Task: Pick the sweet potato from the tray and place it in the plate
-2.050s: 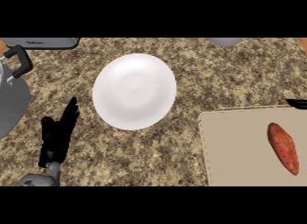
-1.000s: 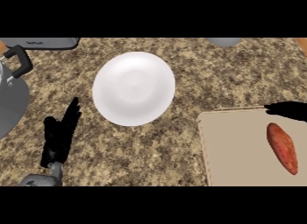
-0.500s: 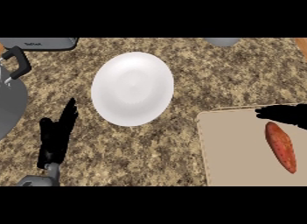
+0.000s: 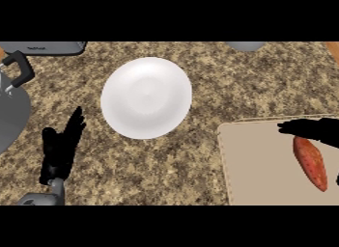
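— Right hand [image 4: 327, 131]? Fingers [image 4: 294, 128] stretched out straight, nothing held, reaching over the tray [image 4: 261, 166].
— Potato [image 4: 311, 163]?
— Just below those fingers, lying on the tray.
— Plate [image 4: 146, 97]?
— Well off to their left, on the worktop [image 4: 200, 72].
— Left hand [image 4: 59, 149]?
— Resting, fingers straight up, beside the plate.

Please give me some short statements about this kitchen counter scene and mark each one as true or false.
1. The orange sweet potato lies on the beige tray. True.
2. The round white plate holds the sweet potato. False: the plate holds nothing.
3. The black right hand is above the far end of the sweet potato. True.
4. The black left hand grips the plate. False: it rests open on the speckled counter, apart from the plate.
5. A grey metal pot stands at the left edge. True.
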`<move>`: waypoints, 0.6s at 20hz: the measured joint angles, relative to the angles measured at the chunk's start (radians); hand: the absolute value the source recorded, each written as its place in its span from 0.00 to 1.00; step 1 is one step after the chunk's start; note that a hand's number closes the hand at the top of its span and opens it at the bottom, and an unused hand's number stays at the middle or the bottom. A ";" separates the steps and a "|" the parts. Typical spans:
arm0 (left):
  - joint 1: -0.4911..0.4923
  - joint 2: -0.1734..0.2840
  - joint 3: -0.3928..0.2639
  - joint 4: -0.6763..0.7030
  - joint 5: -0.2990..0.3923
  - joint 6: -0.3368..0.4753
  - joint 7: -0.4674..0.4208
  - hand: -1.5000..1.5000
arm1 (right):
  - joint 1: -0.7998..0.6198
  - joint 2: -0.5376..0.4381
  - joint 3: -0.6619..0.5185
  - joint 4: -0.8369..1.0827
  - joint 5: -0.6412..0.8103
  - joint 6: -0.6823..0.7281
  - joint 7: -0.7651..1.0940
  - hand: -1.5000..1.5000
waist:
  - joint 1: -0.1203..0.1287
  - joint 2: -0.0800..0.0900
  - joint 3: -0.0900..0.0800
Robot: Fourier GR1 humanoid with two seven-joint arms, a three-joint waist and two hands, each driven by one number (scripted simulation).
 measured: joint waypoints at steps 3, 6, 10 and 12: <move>-0.013 -0.006 0.005 0.000 -0.007 -0.005 0.015 0.50 | -0.011 0.029 0.005 0.024 0.025 -0.008 0.001 1.00 | -0.001 0.000 0.000; -0.014 -0.014 0.017 0.029 -0.013 -0.010 -0.010 0.50 | 0.002 0.030 0.005 -0.002 0.049 -0.032 -0.019 1.00 | -0.004 -0.001 -0.001; -0.009 -0.031 0.013 0.013 -0.030 -0.005 0.000 0.50 | -0.008 0.047 -0.019 0.020 0.067 -0.068 -0.063 1.00 | -0.003 -0.001 0.000; -0.007 -0.026 0.025 0.012 -0.027 -0.019 -0.004 0.50 | -0.015 0.067 -0.032 0.051 0.084 -0.094 -0.084 1.00 | -0.002 -0.001 -0.001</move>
